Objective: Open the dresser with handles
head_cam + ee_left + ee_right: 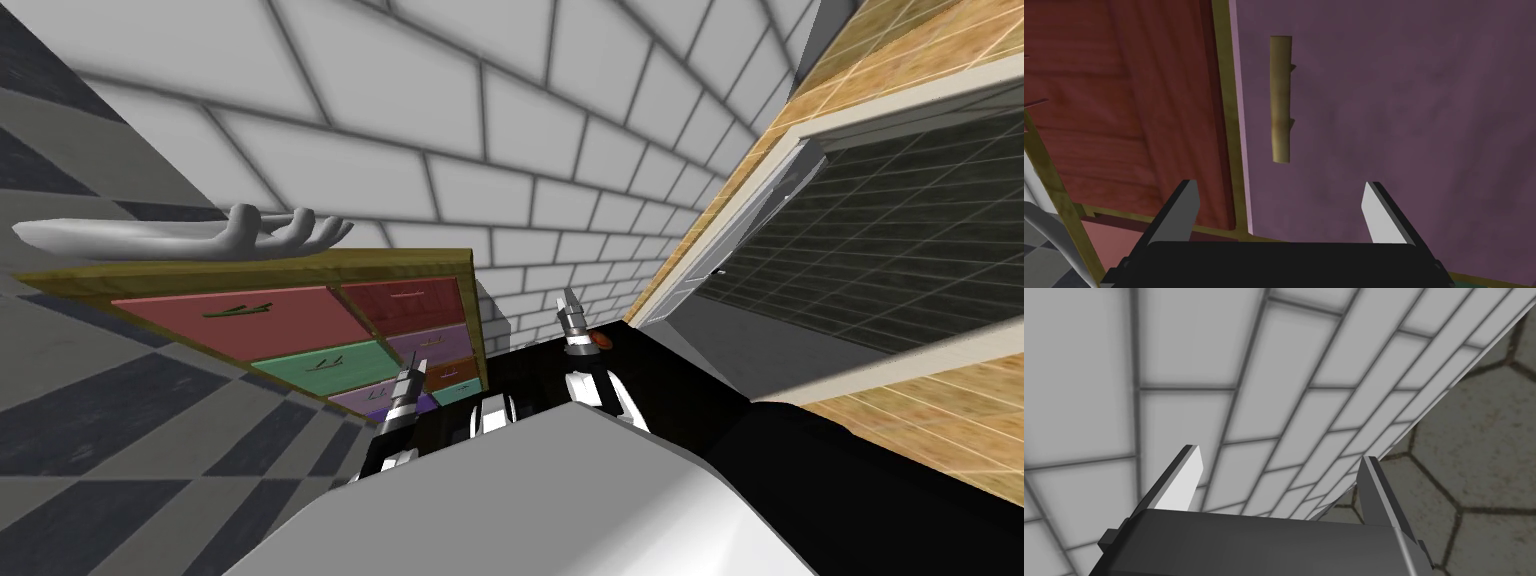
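Fingers (1183, 207) of the left gripper (1281, 186) stood wide, just short of a rounded wooden handle (1280, 100) near the purple drawer's (1399, 125) edge on the yellow-framed dresser (250, 268) by the tiled wall (450, 130). Right gripper (1281, 463) hung raised, wide too.

Grey hand-shaped ornament (240, 232), white tiled wall (500, 120), checkered floor (110, 440)

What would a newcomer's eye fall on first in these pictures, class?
The dresser against the tiled wall, to the robot's left, stands out with its red, green, purple and orange drawers. A grey hand-shaped ornament lies on its top. Close up, the open left gripper faces a purple drawer, whose yellowish handle lies just ahead of the fingertips, untouched.
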### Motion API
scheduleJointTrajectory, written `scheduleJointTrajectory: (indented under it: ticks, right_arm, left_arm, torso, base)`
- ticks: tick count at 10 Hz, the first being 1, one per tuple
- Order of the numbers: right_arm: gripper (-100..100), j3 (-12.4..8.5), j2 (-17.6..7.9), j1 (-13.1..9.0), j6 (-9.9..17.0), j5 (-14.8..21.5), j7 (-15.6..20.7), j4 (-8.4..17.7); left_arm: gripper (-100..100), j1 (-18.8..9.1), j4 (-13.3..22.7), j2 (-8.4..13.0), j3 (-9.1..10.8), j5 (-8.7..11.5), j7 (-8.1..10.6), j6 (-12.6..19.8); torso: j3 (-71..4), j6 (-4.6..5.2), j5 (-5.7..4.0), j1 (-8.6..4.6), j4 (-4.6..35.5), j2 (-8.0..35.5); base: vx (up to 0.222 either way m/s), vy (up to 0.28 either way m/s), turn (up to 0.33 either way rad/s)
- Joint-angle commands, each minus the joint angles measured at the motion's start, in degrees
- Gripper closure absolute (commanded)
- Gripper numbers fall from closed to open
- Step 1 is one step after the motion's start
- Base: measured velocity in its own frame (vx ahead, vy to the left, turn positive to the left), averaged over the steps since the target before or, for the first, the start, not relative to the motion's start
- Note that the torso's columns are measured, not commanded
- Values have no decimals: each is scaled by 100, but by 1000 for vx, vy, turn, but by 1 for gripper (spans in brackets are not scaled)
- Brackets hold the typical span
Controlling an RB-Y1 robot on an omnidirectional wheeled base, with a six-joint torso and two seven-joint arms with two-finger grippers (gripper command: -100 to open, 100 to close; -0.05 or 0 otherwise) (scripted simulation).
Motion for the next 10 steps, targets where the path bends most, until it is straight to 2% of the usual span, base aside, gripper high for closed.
scheduleJointTrajectory:
  ticks: [1, 2, 3, 5, 6, 7, 10]
  right_arm:
    - [0, 0, 0, 0, 0, 0, 0, 0]
    - [0, 0, 0, 0, 0, 0, 0, 0]
    - [0, 0, 0, -1, 0, 0, 0, 0]
    - [0, 0, 0, -1, 0, 0, 0, 0]
    - [0, -1, -1, -1, 0, 0, 0, 0]
    - [0, -1, -1, -1, 0, 0, 0, 0]
    - [0, 0, 0, -3, 0, 0, 0, 0]
  left_arm:
    - [-100, -28, 166, -289, 3, -15, -16, -69]
    - [-100, -34, 202, -400, 3, -17, -19, -85]
    - [-100, -19, 164, -326, 1, -16, -14, -70]
    - [-100, -29, -78, -321, 21, -6, -17, 179]
    - [-100, -42, 5, -329, 18, -9, -20, 96]
    - [100, -22, 139, -336, 3, -15, -15, -44]
    - [100, 59, -90, -313, -28, -20, -5, 90]
  torso:
    - [-1, 0, -1, -4, -1, 1]
    - [1, 0, -1, -2, 0, 3]
    - [3, 0, 0, 1, 1, 6]
    - [1, 0, 1, 5, 1, 2]
    - [-9, 0, 1, 4, -4, -14]
    - [-5, -1, 0, -1, -3, -4]
    - [3, 2, 2, 1, -2, 8]
  base:
    - [78, -54, -5]
    - [59, -42, -6]
    - [24, -19, 0]
    - [54, -3, -4]
    - [37, 5, -2]
    - [-32, 0, 5]
    - [-105, -7, 15]
